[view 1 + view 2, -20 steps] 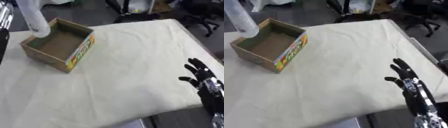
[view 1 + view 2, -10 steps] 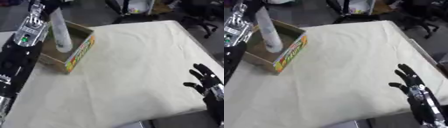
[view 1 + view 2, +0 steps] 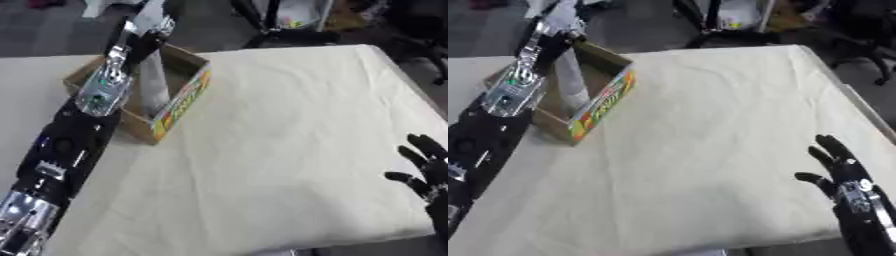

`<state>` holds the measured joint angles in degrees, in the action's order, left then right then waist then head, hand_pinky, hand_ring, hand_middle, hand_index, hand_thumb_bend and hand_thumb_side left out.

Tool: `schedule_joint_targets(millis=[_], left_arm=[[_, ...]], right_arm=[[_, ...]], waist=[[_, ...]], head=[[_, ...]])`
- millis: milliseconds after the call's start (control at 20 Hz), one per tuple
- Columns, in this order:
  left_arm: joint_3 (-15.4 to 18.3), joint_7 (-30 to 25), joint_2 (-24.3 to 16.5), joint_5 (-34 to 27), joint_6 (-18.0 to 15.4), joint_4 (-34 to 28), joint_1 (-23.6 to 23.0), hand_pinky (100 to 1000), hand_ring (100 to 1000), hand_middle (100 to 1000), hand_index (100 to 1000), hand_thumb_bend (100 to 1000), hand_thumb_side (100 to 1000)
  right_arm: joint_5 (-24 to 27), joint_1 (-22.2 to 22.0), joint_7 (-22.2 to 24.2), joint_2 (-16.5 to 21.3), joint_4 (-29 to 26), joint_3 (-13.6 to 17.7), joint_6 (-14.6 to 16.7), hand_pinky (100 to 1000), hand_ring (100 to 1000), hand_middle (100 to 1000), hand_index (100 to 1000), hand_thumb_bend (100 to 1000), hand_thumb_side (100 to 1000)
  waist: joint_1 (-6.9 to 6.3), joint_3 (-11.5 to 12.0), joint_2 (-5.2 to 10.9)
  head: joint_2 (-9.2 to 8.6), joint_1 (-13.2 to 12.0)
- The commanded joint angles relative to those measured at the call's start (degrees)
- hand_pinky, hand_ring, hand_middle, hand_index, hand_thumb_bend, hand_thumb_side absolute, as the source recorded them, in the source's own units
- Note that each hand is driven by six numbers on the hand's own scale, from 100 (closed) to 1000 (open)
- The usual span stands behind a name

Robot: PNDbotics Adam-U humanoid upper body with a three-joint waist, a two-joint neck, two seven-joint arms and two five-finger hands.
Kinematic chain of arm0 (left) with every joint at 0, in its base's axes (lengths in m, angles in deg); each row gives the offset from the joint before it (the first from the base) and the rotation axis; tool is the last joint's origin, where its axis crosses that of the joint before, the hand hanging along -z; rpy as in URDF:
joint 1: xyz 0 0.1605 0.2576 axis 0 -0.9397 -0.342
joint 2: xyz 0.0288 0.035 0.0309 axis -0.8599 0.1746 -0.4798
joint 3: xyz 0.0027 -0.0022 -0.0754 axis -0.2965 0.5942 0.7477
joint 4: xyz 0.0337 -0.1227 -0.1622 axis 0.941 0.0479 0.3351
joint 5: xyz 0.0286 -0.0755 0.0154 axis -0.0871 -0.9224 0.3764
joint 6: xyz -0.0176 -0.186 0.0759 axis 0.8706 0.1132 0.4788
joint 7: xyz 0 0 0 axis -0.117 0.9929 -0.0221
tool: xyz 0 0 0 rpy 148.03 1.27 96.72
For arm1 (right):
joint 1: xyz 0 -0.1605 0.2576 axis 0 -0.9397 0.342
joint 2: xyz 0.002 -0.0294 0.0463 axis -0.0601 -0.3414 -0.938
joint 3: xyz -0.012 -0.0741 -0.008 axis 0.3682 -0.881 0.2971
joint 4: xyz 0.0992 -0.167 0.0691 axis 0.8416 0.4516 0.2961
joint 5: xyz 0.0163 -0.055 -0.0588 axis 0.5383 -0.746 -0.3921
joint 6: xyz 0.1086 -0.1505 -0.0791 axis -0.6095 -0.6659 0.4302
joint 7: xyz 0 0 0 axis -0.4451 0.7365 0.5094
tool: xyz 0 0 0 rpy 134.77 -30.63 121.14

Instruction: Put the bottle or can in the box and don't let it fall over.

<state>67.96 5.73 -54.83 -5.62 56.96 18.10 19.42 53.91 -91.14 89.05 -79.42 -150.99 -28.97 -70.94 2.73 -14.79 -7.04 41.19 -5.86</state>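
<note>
- The left hand [image 3: 144,35] reaches over the far side of the open cardboard box with a bright printed front panel [image 3: 179,105], its fingers curled round the upper part of the tall, pale, slim bottle [image 3: 154,82].
- The bottle stands upright inside the box, near the front wall; whether its base rests on the box floor cannot be told.
- The bottle looks like light plastic: probably stiff enough to grip, smooth, and, being tall and narrow, easy to tip. A hold high on the body suits lowering it straight down.
- The right hand [image 3: 842,175] hovers idle near the right edge, fingers spread and straight, holding nothing, above the cream cloth-covered table [image 3: 289,125], well apart from the box.
</note>
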Motion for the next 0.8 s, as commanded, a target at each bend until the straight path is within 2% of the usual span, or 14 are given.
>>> schedule_joint_targets(millis=[50,300,400,550,600,800], left_arm=[[0.17,-0.67,-3.75,4.14,3.11,-5.48,-1.7,683,1000,1000,891,733,718],[-0.22,-6.61,-8.54,9.23,7.43,-15.37,-9.6,711,1000,1000,904,784,744],[0.45,-7.82,-9.97,9.69,8.46,-20.02,-13.47,704,1000,1000,901,770,737],[2.9,-6.13,-11.62,8.27,9.31,-28.34,-21.13,678,1000,1000,889,722,716],[3.94,-5.02,-11.68,7.3,9.46,-31.08,-23.81,659,1000,1000,882,677,726],[8.08,-1.26,-9.95,3.9,8.3,-40.72,-33.8,624,1000,1000,862,658,723]], right_arm=[[-0.48,0.07,-0.51,1.07,-1.0,0.76,0.1,745,1000,1000,1000,100,817],[-0.84,-0.15,-0.96,1.2,-0.94,1.15,0.09,746,1000,1000,1000,100,817],[-0.97,-0.25,-1.06,1.25,-0.95,1.25,0.1,746,1000,1000,1000,100,816],[-1.07,-0.35,-1.3,1.25,-1.05,1.48,0.14,746,1000,1000,1000,100,817],[-1.12,-0.42,-1.4,1.28,-1.09,1.58,0.15,746,1000,1000,1000,100,818],[-1.29,-0.4,-1.59,1.13,-1.26,1.78,0.07,746,1000,1000,1000,100,819]], waist=[[-0.19,0.56,1.22],[-0.47,2.5,1.69],[-0.56,3.13,1.74],[-0.57,4.28,1.66],[-0.63,4.9,1.56],[-0.83,6.94,1.23]], head=[[0.13,0.84],[0.54,2.83],[0.6,3.36],[0.69,4.0],[0.76,4.11],[1.08,4.11]])
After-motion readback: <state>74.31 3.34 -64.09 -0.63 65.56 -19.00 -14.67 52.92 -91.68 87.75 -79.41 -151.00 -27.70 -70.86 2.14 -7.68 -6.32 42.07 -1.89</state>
